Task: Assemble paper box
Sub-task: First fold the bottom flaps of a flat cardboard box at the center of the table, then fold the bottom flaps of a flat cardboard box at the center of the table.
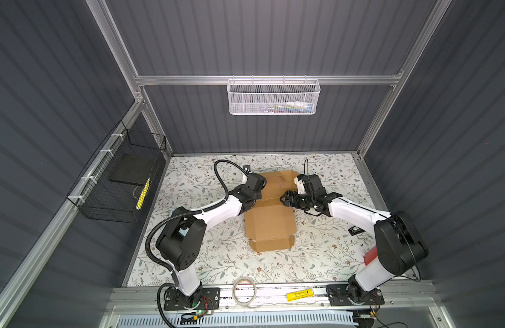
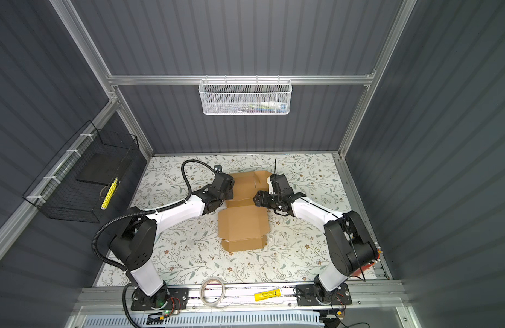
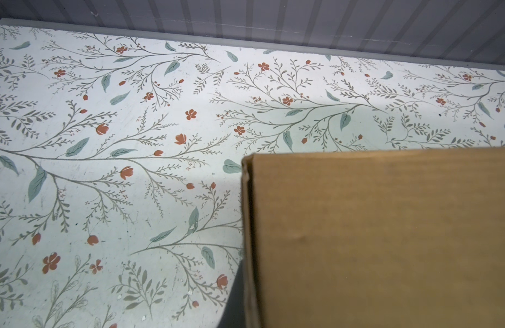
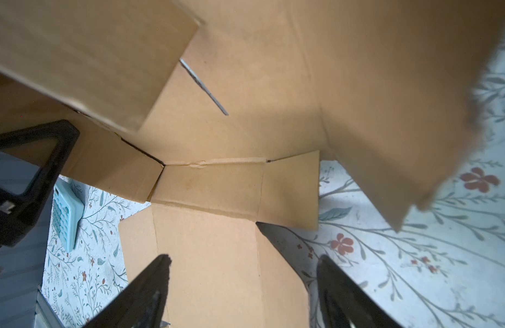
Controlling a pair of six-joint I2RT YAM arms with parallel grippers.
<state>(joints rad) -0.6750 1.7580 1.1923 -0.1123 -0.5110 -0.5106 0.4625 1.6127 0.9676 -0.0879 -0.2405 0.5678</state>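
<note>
The paper box (image 1: 269, 224) is a brown cardboard sheet, partly folded, lying in the middle of the flowered table in both top views (image 2: 244, 224). Its far panel (image 1: 276, 183) stands raised between the two wrists. My left gripper (image 1: 261, 183) is at that panel's left side, shut on a side flap (image 3: 382, 235). The flap fills much of the left wrist view, with one dark finger (image 3: 233, 304) against its edge. My right gripper (image 4: 244, 267) hangs open just above the box's creased inner panels (image 4: 211, 184), with nothing between its fingers.
A tape roll (image 1: 244, 289) and a yellow tube (image 1: 299, 295) lie on the front rail. A white mesh basket (image 1: 274, 96) hangs on the back wall and a black wire basket (image 1: 117, 181) on the left wall. A light blue object (image 4: 65, 213) lies by the left arm.
</note>
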